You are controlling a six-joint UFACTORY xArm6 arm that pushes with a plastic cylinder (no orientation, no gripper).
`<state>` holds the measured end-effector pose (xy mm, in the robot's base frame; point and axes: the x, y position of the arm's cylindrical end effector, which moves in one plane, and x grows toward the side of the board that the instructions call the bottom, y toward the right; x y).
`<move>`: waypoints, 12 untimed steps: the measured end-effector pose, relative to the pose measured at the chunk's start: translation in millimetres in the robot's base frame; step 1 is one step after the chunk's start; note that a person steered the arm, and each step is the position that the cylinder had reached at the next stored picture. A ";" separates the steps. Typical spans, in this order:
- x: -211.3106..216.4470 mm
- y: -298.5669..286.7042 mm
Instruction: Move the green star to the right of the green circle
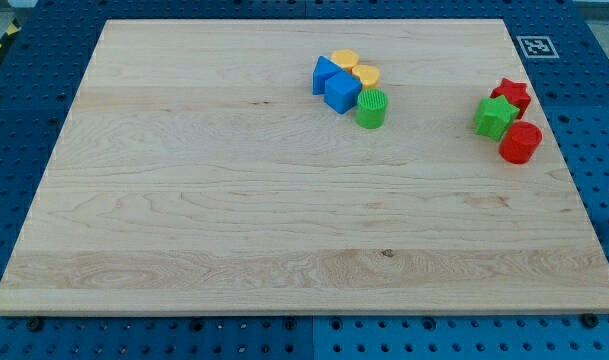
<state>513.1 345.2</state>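
1. The green star lies near the right edge of the desk, at about 3 o'clock from the green circle and well apart from it.
2. The star is squeezed between two red blocks. A red star touches it at about 1 o'clock, and a red cylinder-like block touches it at about 5 o'clock.
3. The green circle stands in another group. A blue block touches it at 10 o'clock, a second blue block is further left, and two yellow blocks sit at about 11 to 12 o'clock.
4. I judge the star to be light, stiff and not fragile. It should slide easily on the smooth wood, but its points may make it turn when it is pushed off centre.
5. There is no place to take hold, because the arm has no pincer, so I cannot tell any pincer state. My tip does not show in this view, so its position relative to the blocks is unknown.
6. A good contact, in my judgement, is the star's right side, between the two red blocks, pushing toward 9 o'clock. The red neighbours could be dragged along.
7. No containers are visible on the desk, and nothing holds anything else.
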 end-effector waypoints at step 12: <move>-129.8 -175.2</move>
<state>383.2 170.0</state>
